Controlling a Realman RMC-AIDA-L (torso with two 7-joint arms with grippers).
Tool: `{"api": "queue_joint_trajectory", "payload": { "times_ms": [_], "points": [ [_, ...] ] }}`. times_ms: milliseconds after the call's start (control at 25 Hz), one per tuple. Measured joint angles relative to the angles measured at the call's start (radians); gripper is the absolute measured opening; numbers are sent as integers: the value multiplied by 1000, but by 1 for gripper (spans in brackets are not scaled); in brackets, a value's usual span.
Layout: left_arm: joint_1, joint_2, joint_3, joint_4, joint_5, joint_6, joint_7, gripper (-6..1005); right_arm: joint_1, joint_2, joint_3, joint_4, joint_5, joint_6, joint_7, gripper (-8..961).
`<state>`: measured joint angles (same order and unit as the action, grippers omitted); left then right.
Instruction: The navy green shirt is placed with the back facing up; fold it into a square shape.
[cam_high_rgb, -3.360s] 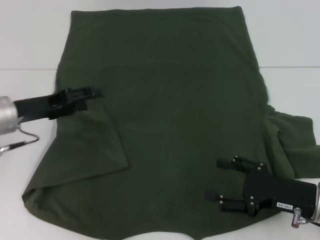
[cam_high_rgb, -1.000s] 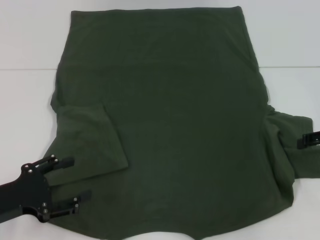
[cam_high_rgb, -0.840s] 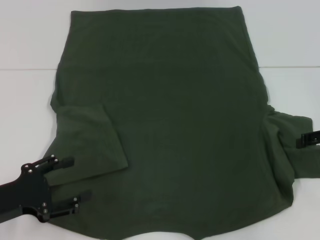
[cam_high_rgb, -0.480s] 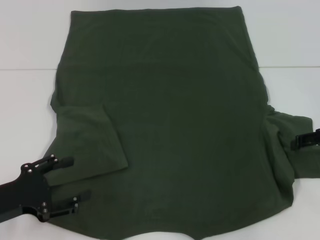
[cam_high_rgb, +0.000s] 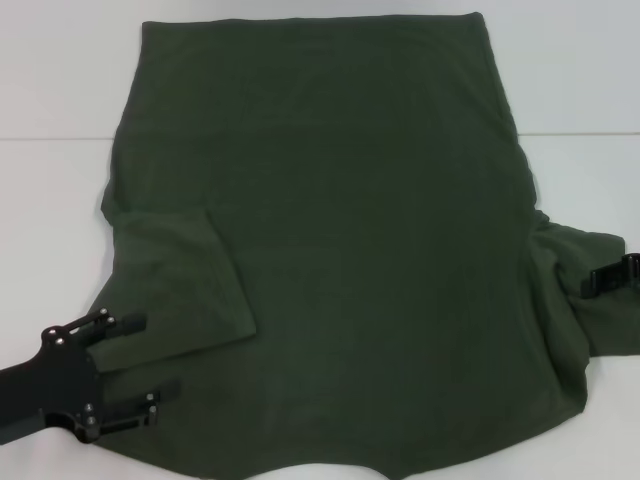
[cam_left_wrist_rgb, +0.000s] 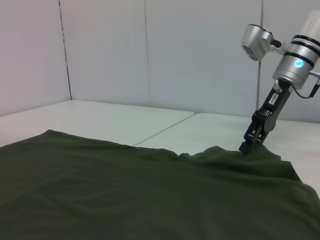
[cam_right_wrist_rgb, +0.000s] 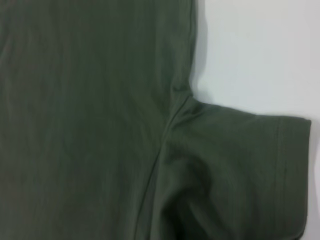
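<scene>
The left pincer, prongs spread, sits at 8 o'clock over the folded-in sleeve. The right pincer (prong state: cannot tell) touches the outspread sleeve at 3 o'clock. The navy green shirt lies flat, plain side up, across the white worktop.

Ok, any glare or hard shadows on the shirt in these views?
Head view: even light, no glare on the navy green shirt; a thin shadow runs along the folded sleeve near the left hand. Left wrist view: the right hand casts barely any shadow on the cloth. Right wrist view: a soft shadow falls on the table beside the shirt's edge.
</scene>
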<state>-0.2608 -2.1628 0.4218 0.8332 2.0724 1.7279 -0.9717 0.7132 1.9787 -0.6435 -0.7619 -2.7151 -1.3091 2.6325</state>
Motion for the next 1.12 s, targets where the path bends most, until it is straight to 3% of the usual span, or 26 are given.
{"api": "queue_joint_trajectory", "payload": {
  "times_ms": [760, 1120],
  "points": [
    [0, 2, -2, -6, 0, -20, 5, 850, 4, 0, -1, 5, 0, 1, 4, 70],
    [0, 1, -5, -8, 0, -21, 5, 851, -23, -7, 27, -116, 17, -78, 1, 56]
  ]
}}
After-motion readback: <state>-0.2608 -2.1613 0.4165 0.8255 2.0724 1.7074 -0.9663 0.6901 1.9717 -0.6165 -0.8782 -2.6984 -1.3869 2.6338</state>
